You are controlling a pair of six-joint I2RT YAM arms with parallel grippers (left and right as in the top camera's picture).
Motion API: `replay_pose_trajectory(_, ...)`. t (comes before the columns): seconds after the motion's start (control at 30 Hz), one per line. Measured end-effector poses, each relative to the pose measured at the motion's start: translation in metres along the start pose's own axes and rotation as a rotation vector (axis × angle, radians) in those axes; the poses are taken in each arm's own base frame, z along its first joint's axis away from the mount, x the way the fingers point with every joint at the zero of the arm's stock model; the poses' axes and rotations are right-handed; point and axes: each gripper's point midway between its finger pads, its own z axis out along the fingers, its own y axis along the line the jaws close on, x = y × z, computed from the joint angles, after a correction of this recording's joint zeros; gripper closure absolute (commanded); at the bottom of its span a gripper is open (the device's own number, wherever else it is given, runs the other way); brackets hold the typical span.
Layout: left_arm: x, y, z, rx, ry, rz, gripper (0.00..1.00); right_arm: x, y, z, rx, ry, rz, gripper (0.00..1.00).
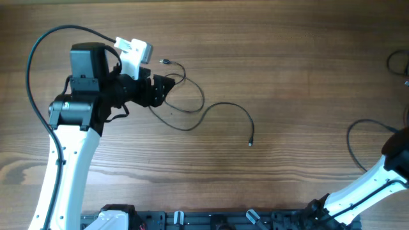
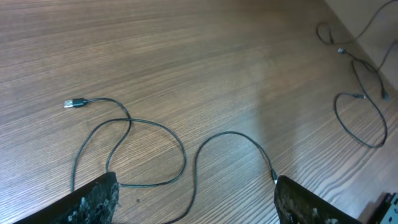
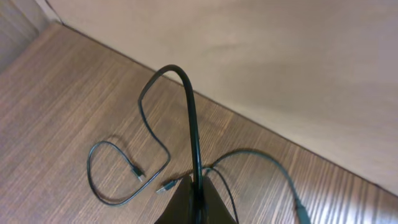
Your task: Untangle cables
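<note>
A thin black cable (image 1: 211, 108) lies in loose loops on the wooden table, from a plug at the upper left (image 1: 163, 61) to a plug at the lower right (image 1: 250, 144). My left gripper (image 1: 165, 91) is open high above its loops. In the left wrist view the cable (image 2: 186, 158) runs between the spread jaws (image 2: 196, 196), untouched, with its USB plug (image 2: 74, 103) to the left. My right gripper (image 3: 196, 202) is shut on another black cable (image 3: 191, 118), which arcs up and down to a loop (image 3: 102, 180) on the table.
More thin cables (image 2: 364, 109) lie at the table's far right, near the wall edge; they also show in the overhead view (image 1: 396, 62). The right arm (image 1: 377, 176) reaches in from the lower right. A thick arm cable (image 1: 38, 51) loops beside the left arm.
</note>
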Motion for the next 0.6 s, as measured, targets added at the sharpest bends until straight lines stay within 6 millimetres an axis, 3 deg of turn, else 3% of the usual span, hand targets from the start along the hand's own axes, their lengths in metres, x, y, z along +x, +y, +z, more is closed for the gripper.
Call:
replay_pose_trajectory(0.17, 0.0, -0.007, 0.003, 0.016, 0.003, 0.017, 0.18, 0.009, 0.012, 0.01, -0.052, 0.032, -0.012, 0.95)
replay_pose_trajectory(0.5, 0.0, -0.009, 0.003, 0.019, 0.005, 0.019, 0.18, 0.012, 0.033, 0.007, -0.151, 0.043, -0.056, 0.95)
replay_pose_trajectory(0.53, 0.0, -0.009, 0.003, 0.019, 0.005, 0.019, 0.19, 0.013, 0.035, 0.006, -0.157, 0.044, -0.058, 0.85)
replay_pose_trajectory(0.6, 0.0, -0.009, 0.003, 0.019, 0.005, 0.019, 0.21, 0.013, 0.037, 0.006, -0.162, 0.046, -0.057, 0.55)
